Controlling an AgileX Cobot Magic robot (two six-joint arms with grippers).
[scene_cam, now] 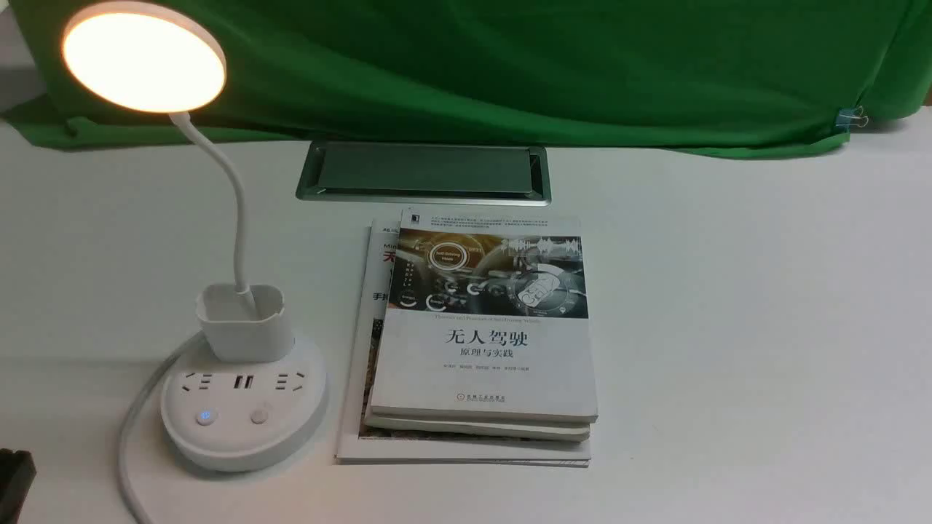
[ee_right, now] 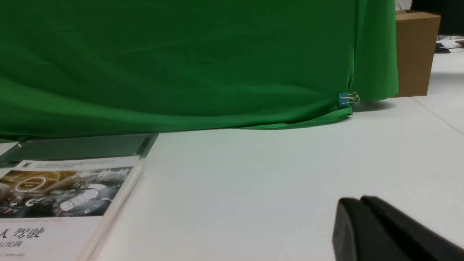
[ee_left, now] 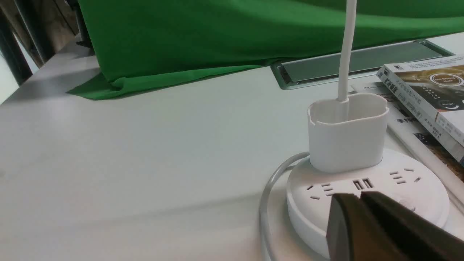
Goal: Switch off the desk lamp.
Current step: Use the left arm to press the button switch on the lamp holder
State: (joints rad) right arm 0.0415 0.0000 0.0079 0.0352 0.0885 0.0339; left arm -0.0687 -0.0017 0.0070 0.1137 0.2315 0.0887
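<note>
Taking the stack of books [scene_cam: 484, 349] as the centre of my clock face, with twelve pointing away from me, I have the desk lamp [scene_cam: 240, 211] over on the left side of the desk [scene_cam: 728, 327]. Its round base [scene_cam: 244, 451] sits between eight and nine o'clock, just beside the books, and its glowing disc head [scene_cam: 145, 62] is out at ten. The neck bends up from the white cup [scene_cam: 247, 331], which stands at twelve on the base. On the base's own dial, a button lit blue [scene_cam: 207, 416] is at eight and a plain one [scene_cam: 260, 415] at five. The cord [scene_cam: 131, 429] curls around the base's outer side toward me.

My left end effector [ee_left: 359, 195] is closed with nothing in its grip; the front view catches only a dark corner of it at eight o'clock. My right end effector [ee_right: 359, 200] is closed and holding nothing too, above the right part of the desk. A metal panel [scene_cam: 426, 169] lies near twelve, and a binder clip [scene_cam: 850, 118] pinches the green cloth [scene_cam: 546, 73] at two.
</note>
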